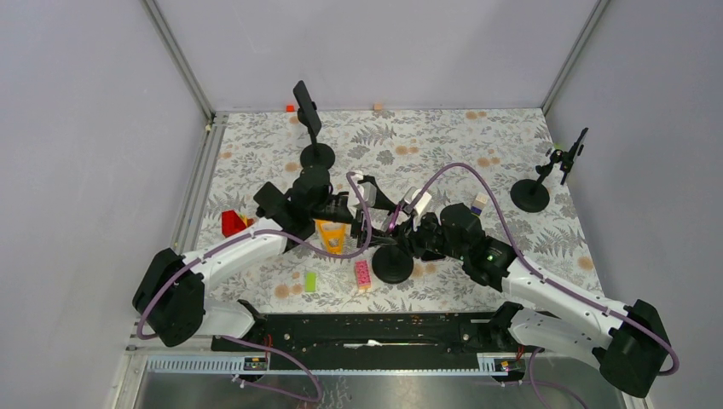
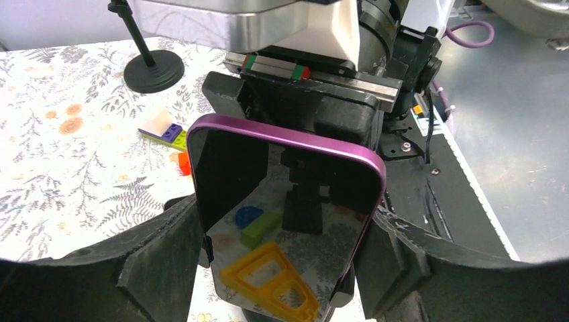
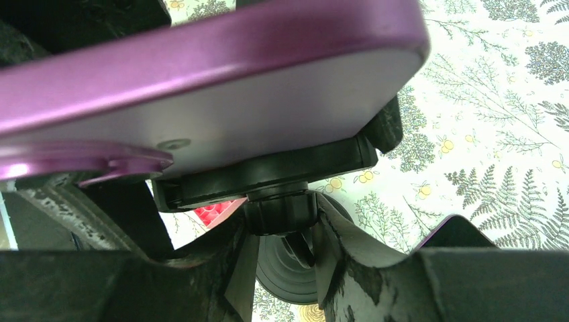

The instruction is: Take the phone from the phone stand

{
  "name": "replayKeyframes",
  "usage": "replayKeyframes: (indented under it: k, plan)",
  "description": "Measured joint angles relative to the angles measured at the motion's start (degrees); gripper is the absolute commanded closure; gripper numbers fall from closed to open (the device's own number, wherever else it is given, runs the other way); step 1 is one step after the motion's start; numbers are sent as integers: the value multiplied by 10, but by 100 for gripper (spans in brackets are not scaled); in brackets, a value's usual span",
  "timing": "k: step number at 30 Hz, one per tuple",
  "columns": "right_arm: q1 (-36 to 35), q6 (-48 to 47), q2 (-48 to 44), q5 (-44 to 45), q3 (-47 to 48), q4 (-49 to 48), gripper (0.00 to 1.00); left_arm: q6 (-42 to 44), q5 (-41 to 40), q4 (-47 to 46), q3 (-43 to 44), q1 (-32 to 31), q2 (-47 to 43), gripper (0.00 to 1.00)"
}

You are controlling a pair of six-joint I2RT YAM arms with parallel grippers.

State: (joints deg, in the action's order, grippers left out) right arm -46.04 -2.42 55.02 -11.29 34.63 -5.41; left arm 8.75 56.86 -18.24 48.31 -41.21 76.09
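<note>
The phone (image 2: pixel 282 215) has a purple rim and a dark glossy screen, and it sits in the black clamp (image 3: pixel 268 168) of the phone stand. My left gripper (image 2: pixel 282 268) is shut on the phone, one finger (image 2: pixel 161 261) on each long edge. From below, the phone's pale back (image 3: pixel 221 87) fills the top of the right wrist view. My right gripper (image 3: pixel 282 228) is shut on the stand's neck (image 3: pixel 278 208), just under the clamp and above the round base (image 3: pixel 295 268). In the top view both grippers meet over that base (image 1: pixel 393 264).
Two other black stands are on the table: one at the back (image 1: pixel 315 156), one at the right (image 1: pixel 530 196). Loose pieces lie near: a yellow frame (image 1: pixel 331 236), a red block (image 1: pixel 232 223), a green block (image 1: pixel 310 280), a pink block (image 1: pixel 362 273).
</note>
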Motion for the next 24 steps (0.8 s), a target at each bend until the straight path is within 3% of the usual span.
replayKeyframes:
  k: [10, 19, 24]
  plan:
    - [3, 17, -4, 14, -5, -3, 100, 32, -44, -11, -17, -18, -19, 100]
    - [3, 28, -14, 21, -22, -26, 100, -64, -86, -183, -101, -21, -29, 100]
    - [3, 28, -14, 22, -23, -27, 100, -102, -98, -230, -120, -21, -29, 100]
